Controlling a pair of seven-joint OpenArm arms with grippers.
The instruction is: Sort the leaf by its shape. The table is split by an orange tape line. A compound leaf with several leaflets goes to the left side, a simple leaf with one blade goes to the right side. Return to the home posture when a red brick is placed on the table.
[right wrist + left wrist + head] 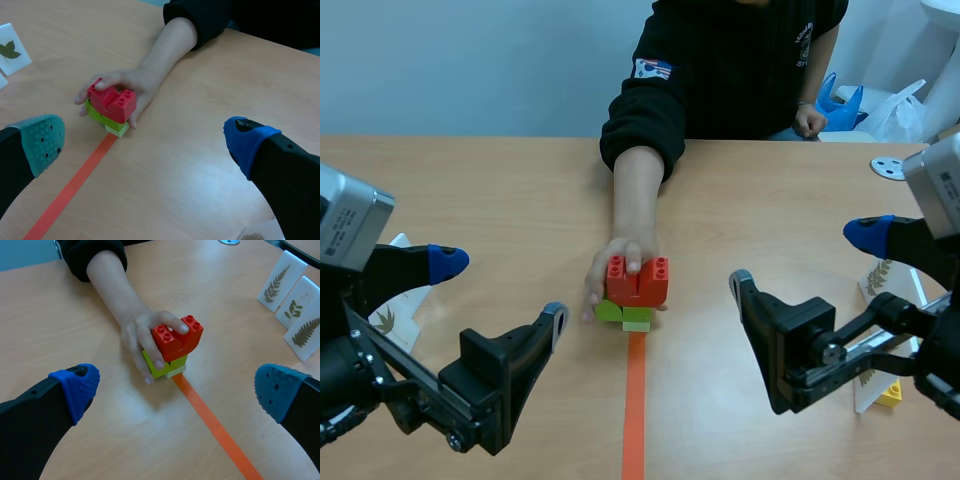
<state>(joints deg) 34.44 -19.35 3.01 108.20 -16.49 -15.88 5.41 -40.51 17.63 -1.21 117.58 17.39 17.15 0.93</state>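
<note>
At the far end of the orange tape line (pixel 634 410), a red studded plastic brick (pixel 637 279) atop lime-green bricks (pixel 623 314), clasped by a person's hand (pixel 610 275). Probably light, rigid and smooth-sided; no need to grasp it, only a cue for the home posture. Left gripper (pixel 501 290) and right gripper (pixel 804 259) splayed wide either side of the line, holding nothing. White fern-leaf cards (pixel 287 287) standing well right of the line: thin, stiff, easily tipped, best pinched by the edges. Beyond the far corner, blue and white plastic bags (pixel 890 110), contents hidden.

2 black arms (pixel 380 385) with thick black fingers (pixel 515 355) (dotted pads (pixel 77 387), blue or grey-green) and silver-grey housings (pixel 345 225).
</note>
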